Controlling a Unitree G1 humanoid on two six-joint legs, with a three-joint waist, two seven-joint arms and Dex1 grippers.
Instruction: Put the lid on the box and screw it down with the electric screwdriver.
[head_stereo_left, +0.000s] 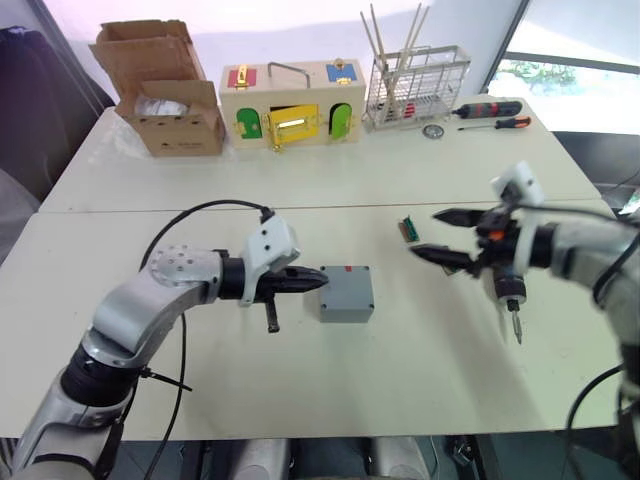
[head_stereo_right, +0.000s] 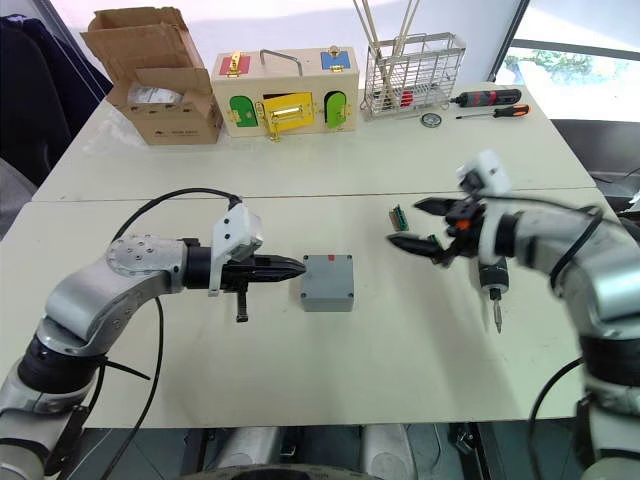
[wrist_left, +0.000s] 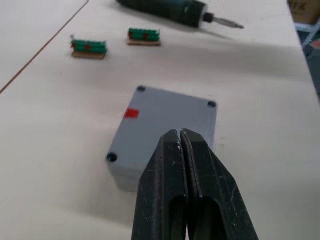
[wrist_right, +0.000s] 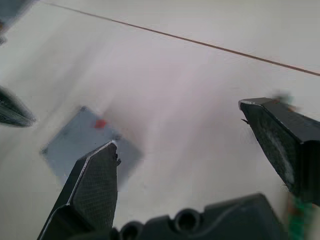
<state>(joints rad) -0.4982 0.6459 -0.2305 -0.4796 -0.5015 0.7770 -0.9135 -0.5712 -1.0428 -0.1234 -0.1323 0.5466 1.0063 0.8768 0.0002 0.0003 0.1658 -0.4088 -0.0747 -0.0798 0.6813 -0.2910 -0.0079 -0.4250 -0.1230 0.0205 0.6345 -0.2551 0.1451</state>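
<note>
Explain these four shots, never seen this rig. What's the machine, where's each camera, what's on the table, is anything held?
It is a two-armed humanoid robot; each arm ends in a hand of two black fingers. The two wide pictures come from a stereo camera on its head, looking down over the arms. The two close ones come from a camera on each wrist.

On the white table sits a small square grey plastic box, its flat grey lid apparently already on. The left hand, shut and empty, points at the box's side. The right hand is open and holds nothing. The thick black electric screwdriver seems to lie on the table below that arm. Two small green connector blocks lie nearby.
</note>
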